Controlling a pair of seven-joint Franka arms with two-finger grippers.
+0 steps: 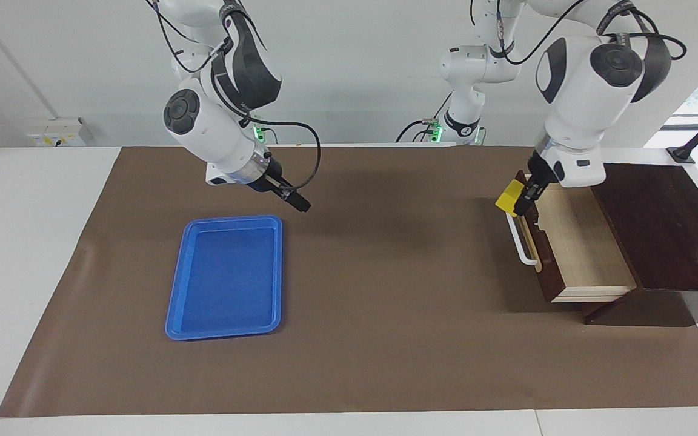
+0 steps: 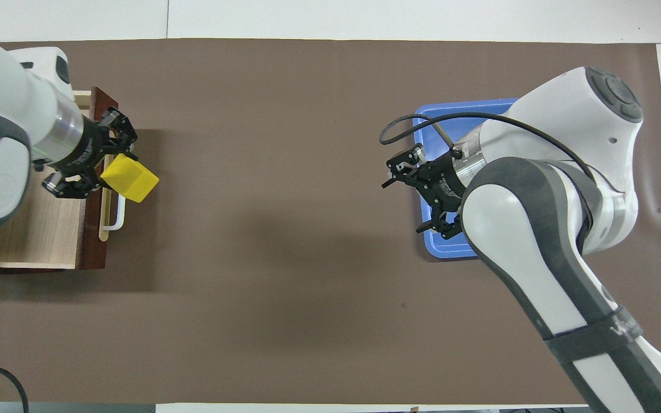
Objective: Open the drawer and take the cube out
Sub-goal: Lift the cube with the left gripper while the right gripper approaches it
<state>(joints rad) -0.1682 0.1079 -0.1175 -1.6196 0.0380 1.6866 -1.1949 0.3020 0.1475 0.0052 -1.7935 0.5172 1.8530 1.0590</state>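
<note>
Facing view, read across from its left side: the right gripper (image 1: 300,204) hung in the air over the brown mat (image 1: 385,254), just off the corner of the blue tray (image 1: 226,277) nearest the robots. From this angle its fingers looked like one dark wedge, and I could not tell how they stood. Further along, the left gripper (image 1: 521,198) was pinched on the yellow cube (image 1: 510,196), held up in the air above the drawer's white handle (image 1: 520,241). The drawer (image 1: 573,248) stood pulled out of the dark wooden box (image 1: 664,230), its pale floor bare; the left arm's wrist hid the drawer's corner nearest the robots.

Overhead view, again from its left side: the left arm covered much of the box and the drawer's inner end (image 2: 38,229). The cube (image 2: 129,179) jutted past the fingers (image 2: 113,150), over the handle (image 2: 117,215) and the mat beside it. Here alone the right gripper (image 2: 416,198) showed its fingers spread wide, over the tray's rim (image 2: 457,106), while the right arm hid most of the tray.
</note>
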